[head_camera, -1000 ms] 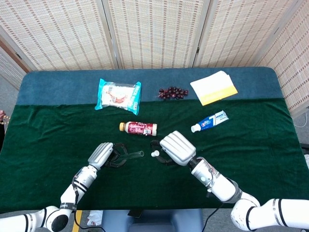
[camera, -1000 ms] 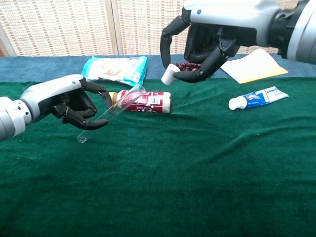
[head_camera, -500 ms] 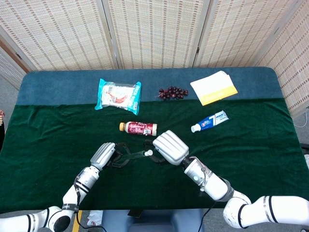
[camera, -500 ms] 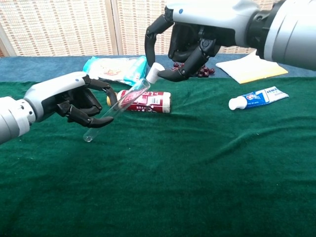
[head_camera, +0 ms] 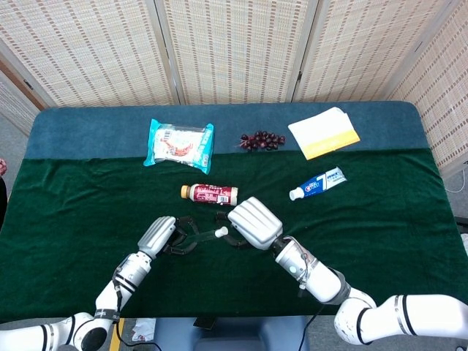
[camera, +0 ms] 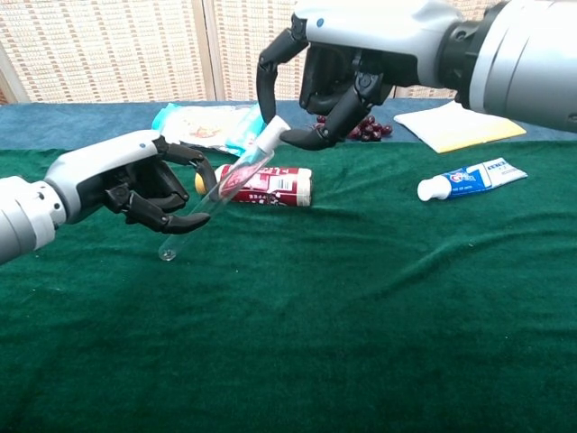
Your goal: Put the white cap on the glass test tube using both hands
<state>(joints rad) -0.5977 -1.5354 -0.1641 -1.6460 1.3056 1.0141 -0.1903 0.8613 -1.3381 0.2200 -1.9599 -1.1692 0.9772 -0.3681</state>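
Glass tube [camera: 209, 198]: clear, tilted, held above the green cloth [camera: 361, 307], closed end low toward the camera, open end up against the cap
Cap [camera: 272, 132]: white, sits at the tube's upper mouth; how far on, cannot tell
Right hand [camera: 335, 86]: pinches the cap between thumb and a fingertip, other fingers curled above
Left hand [camera: 135, 185]: dark fingertips pinch the tube's middle
Bottle [head_camera: 210, 194]: red label, lying on its side just behind the tube
Toothpaste [head_camera: 316, 183]: lying well to the right
Snack packet [head_camera: 179, 142]: blue, far side
Grapes [head_camera: 262, 140]: dark bunch beside a yellow and white pad [head_camera: 324, 132]
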